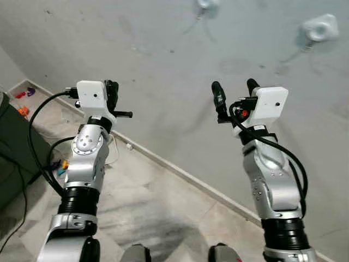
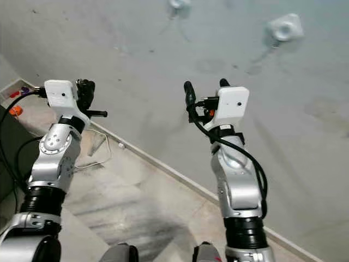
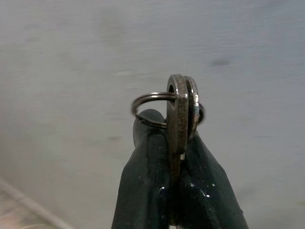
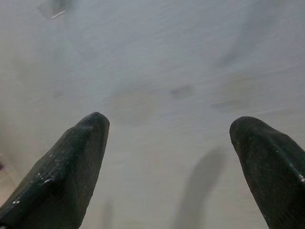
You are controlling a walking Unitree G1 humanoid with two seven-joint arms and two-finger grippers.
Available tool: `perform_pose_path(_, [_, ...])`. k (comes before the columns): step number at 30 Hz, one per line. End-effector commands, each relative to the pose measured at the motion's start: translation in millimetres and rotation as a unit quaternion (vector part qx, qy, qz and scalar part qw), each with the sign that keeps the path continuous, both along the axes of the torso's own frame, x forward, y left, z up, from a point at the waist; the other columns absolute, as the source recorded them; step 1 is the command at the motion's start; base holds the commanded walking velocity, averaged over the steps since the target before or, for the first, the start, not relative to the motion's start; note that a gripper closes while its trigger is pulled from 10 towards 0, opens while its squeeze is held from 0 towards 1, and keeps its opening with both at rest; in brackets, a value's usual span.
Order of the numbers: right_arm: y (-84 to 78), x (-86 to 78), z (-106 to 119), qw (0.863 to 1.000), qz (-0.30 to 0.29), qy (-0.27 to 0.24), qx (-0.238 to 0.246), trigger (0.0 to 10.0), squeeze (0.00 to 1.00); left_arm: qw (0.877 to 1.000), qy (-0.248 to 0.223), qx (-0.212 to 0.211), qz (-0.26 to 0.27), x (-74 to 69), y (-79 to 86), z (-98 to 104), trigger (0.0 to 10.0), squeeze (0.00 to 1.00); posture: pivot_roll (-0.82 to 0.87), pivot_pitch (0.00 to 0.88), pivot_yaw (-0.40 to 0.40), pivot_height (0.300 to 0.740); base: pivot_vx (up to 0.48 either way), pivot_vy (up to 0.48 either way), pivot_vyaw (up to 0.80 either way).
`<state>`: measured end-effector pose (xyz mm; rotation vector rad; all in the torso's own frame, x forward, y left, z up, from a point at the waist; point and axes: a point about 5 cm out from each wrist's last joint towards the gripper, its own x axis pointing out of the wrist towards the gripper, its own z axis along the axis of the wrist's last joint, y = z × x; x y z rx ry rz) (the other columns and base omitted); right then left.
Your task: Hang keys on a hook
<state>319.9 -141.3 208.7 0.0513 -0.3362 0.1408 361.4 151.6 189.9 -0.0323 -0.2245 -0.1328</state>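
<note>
My left gripper [image 1: 112,90] is raised in front of the grey wall and is shut on the keys [image 3: 181,116]. Two flat metal keys stand edge-on between its black fingers [image 3: 143,181], and a thin key ring [image 3: 148,99] loops out to one side. Two white wall hooks are mounted high up: one hook [image 1: 319,27] up and to the right of my right arm, the other hook [image 1: 205,4] at the top edge, between the arms. My right gripper [image 1: 235,86] is raised below them, open, with nothing between its fingertips [image 4: 86,138].
A pale baseboard [image 1: 180,170] runs diagonally where the wall meets the tiled floor [image 1: 152,213]. A dark piece of furniture [image 1: 13,158] stands at the left, with cables [image 1: 52,158] and small coloured items [image 1: 23,109] near it. My feet [image 1: 136,254] are at the bottom edge.
</note>
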Motion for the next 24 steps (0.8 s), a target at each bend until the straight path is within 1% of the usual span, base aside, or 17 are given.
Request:
perform_pose_path(1, [7.9, -1.6, 2.0, 1.000, 0.012, -0.006, 0.006, 10.0, 0.00, 1.000, -0.006, 0.006, 0.010, 0.3, 10.2, 4.3, 10.0, 0.00, -0.05, 0.175, 0.068, 0.740, 0.000, 0.000, 0.00])
perform_pose_path(6, [7.8, -2.0, 1.6, 1.000, 0.010, -0.006, 0.007, 10.0, 0.00, 1.000, -0.008, 0.005, 0.012, 3.9, 14.1, 8.4, 10.0, 0.00, -0.05, 0.173, 0.073, 0.740, 0.000, 0.000, 0.00])
perform_pose_path(10, [7.3, -1.9, 1.4, 1.000, 0.010, -0.006, 0.008, 10.0, 0.00, 1.000, -0.011, 0.013, 0.015, 8.0, 16.3, 13.2, 10.0, 0.00, -0.05, 0.174, 0.074, 0.740, 0.000, 0.000, 0.00])
perform_pose_path(12, [6.7, -2.4, 1.2, 1.000, 0.009, -0.005, 0.009, 10.0, 0.00, 1.000, -0.013, 0.016, 0.015, 12.8, 17.5, 18.5, 10.0, 0.00, -0.06, 0.171, 0.078, 0.740, 0.000, 0.000, 0.00])
perform_pose_path(20, [4.0, -3.2, 1.2, 1.000, 0.003, -0.004, 0.009, 10.0, 0.00, 1.000, -0.020, 0.021, 0.006, 22.1, 14.2, 29.1, 10.0, 0.00, -0.07, 0.173, 0.081, 0.740, 0.000, 0.000, -0.80])
perform_pose_path(24, [3.8, -3.6, 0.8, 1.000, 0.003, -0.003, 0.008, 10.0, 0.00, 0.999, -0.018, 0.045, -0.003, 28.7, 9.8, 33.9, 10.0, 0.00, -0.08, 0.176, 0.079, 0.740, 0.000, 0.000, -0.80])
